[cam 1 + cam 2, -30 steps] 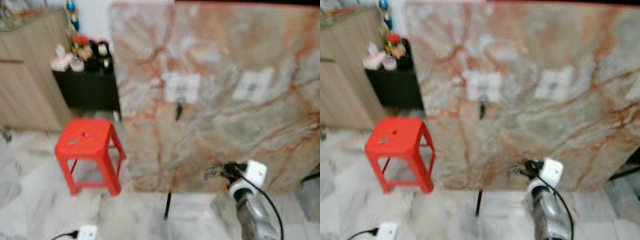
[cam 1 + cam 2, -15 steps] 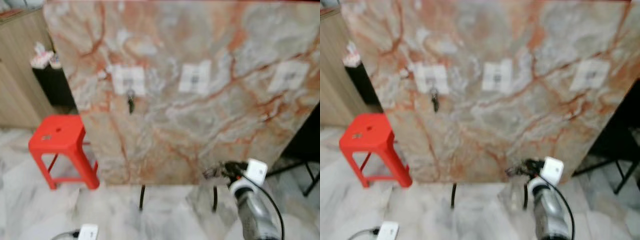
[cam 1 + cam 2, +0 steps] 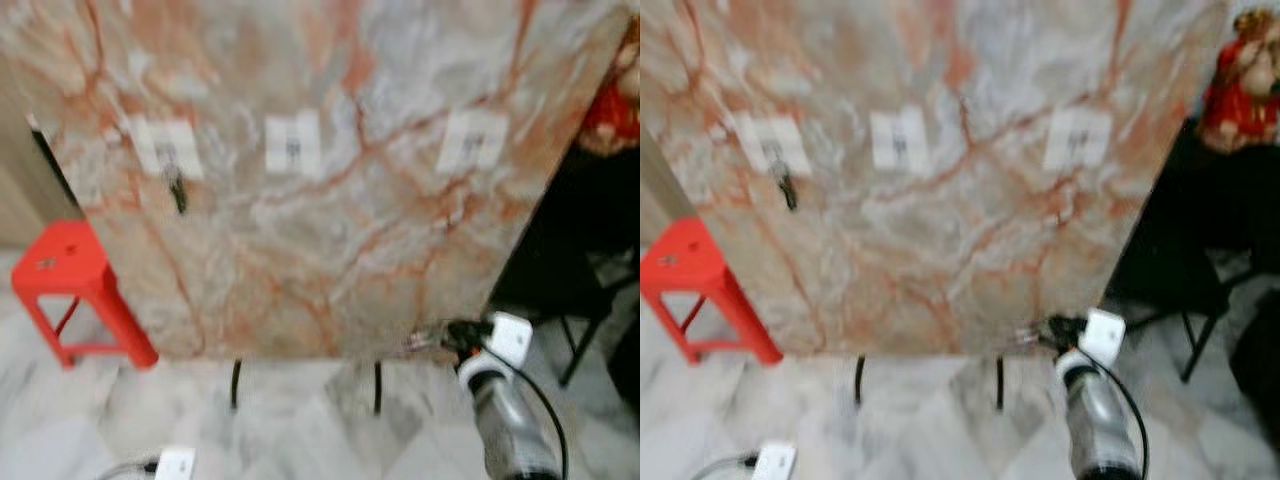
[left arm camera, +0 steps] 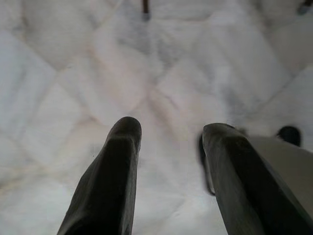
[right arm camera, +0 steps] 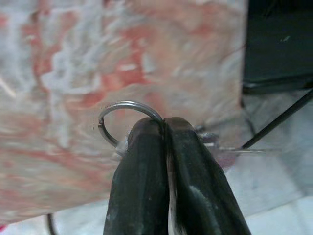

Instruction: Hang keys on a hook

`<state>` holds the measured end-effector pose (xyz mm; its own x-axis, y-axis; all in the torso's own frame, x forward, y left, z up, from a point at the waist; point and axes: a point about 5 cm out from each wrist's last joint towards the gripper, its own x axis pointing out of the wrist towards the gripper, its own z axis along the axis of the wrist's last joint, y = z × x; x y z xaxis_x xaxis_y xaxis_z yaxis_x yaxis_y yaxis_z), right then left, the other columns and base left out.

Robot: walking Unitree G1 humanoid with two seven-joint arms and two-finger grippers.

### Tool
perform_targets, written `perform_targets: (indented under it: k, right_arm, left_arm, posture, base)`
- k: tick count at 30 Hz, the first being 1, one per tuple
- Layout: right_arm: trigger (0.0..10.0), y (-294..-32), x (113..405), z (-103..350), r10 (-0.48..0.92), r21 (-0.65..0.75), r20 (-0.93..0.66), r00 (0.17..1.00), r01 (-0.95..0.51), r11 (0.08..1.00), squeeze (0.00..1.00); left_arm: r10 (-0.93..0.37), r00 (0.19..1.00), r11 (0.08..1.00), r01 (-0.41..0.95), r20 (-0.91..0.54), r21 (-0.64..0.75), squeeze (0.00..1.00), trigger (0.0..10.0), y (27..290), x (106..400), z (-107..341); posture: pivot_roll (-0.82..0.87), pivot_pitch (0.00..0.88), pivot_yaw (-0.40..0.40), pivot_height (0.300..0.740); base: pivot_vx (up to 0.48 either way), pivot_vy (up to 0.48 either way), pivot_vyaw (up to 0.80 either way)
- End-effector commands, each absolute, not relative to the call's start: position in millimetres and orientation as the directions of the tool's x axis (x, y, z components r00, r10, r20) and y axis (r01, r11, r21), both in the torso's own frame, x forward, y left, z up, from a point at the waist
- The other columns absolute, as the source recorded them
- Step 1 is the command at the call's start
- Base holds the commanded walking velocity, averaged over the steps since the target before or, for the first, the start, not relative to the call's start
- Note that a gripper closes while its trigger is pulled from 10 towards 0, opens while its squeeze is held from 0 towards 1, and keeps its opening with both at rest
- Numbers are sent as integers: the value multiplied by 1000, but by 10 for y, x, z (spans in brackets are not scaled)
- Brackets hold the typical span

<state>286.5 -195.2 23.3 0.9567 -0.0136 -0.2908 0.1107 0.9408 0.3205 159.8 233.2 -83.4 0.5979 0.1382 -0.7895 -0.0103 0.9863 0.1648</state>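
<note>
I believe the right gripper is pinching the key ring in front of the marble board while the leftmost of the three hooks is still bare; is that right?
Not quite: the leftmost hook is not bare; a dark key already hangs from it, as the left eye view shows. The rest holds: the right gripper is pinching the key ring in front of the marble board.

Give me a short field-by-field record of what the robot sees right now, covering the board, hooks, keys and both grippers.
board: upright marble-patterned board on thin black legs
hooks: three white square hook plates; left plate already carries a small dark key; middle plate and right plate look bare, though blurred
keys: silver key ring with keys, pinched by the right gripper
right gripper: jaws shut on the ring, low before the board
left gripper: jaws open over the pale marble floor
nearby: red plastic stool
</note>
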Motion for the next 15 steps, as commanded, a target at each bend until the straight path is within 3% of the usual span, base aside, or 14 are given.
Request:
perform_targets:
  k: [1, 15]
  right_arm:
    - [10000, -1874, 2917, 272, 12, 322, -276, 961, 81, 943, 0]
    - [10000, -1840, 2957, 280, 41, 316, -276, 960, 50, 947, 0]
  left_arm:
    - [145, 584, 985, -5, -799, 175, 0, 10000, 2380, 1551, -843]
    - [158, 566, 982, -7, -809, 186, 0, 10000, 2455, 1454, -860]
  posture:
    - [50, 0, -31, 740]
    - [51, 0, -32, 740]
  base:
    - [0, -480, 0]
    - [0, -480, 0]
